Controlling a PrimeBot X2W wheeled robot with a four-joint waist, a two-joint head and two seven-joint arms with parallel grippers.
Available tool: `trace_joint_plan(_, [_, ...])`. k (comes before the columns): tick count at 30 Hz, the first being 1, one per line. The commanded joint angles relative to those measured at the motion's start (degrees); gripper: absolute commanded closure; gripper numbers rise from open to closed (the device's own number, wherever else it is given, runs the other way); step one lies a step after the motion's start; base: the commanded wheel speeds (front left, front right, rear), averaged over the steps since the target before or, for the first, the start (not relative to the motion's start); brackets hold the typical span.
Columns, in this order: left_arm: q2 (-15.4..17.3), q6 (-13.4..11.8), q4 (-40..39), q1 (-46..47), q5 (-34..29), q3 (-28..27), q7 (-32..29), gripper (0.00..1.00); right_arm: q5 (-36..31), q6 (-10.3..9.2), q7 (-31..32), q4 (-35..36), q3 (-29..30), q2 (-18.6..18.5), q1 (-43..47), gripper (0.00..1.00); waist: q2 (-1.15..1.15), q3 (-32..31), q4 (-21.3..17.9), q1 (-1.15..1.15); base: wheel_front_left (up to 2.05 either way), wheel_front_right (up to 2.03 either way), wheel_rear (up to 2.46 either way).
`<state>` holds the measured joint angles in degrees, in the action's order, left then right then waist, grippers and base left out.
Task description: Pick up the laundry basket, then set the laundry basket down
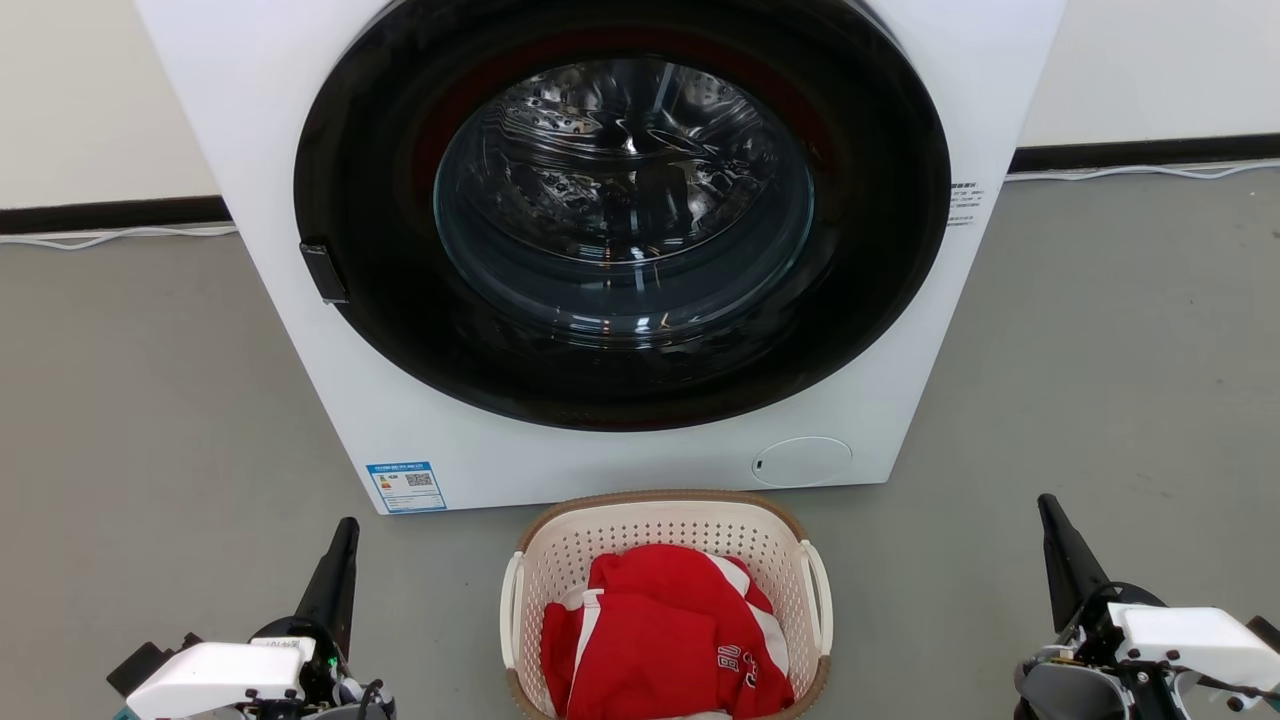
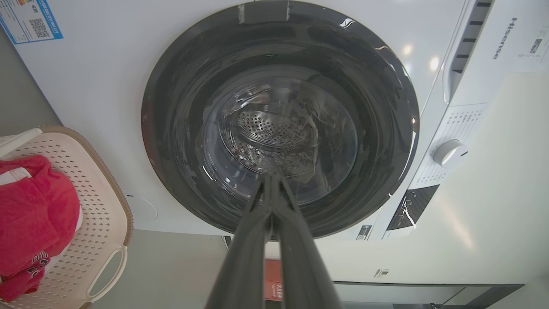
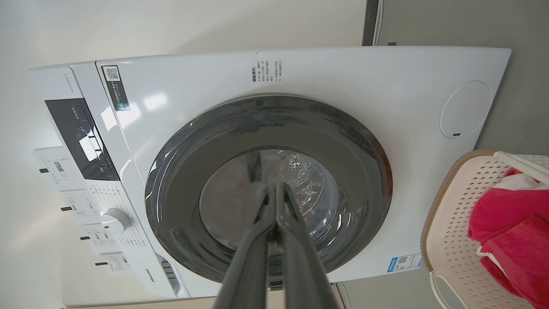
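Laundry basket (image 1: 665,512) sits on the grey floor (image 1: 150,400), just in front of the washing machine (image 1: 250,150), centred between our arms. A red garment (image 1: 660,640) with white trim lies inside it. Our left gripper (image 1: 347,530) is well to the basket's left, our right gripper (image 1: 1050,512) well to its right; neither touches it. Both point at the washer door (image 1: 620,380). Both pairs of fingers are pressed together, grasping nothing.
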<state>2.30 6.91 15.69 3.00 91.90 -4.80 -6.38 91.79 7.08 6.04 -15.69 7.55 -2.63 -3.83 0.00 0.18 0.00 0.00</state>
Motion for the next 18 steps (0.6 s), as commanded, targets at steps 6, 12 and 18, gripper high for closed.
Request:
trace_joint_plan(6, [0.57,0.58,-1.67,3.19,0.30,-1.70,-0.09,1.00,0.41,0.41,0.43,1.67,-1.06,-0.25,-2.35,1.00,0.00,0.00,0.00,0.00,0.00,0.00,0.00])
trace_joint_plan(12, [0.57,0.58,-1.67,3.19,0.30,-1.70,-0.09,1.00,0.41,0.41,0.43,1.67,-1.06,-0.25,-2.35,1.00,0.00,0.00,0.00,0.00,0.00,0.00,0.00])
trace_joint_plan(18, [0.57,0.58,-1.67,3.19,0.30,-1.70,-0.09,1.00,0.41,0.41,0.43,1.67,-1.06,-0.25,-2.35,1.00,0.00,0.00,0.00,0.00,0.00,0.00,0.00])
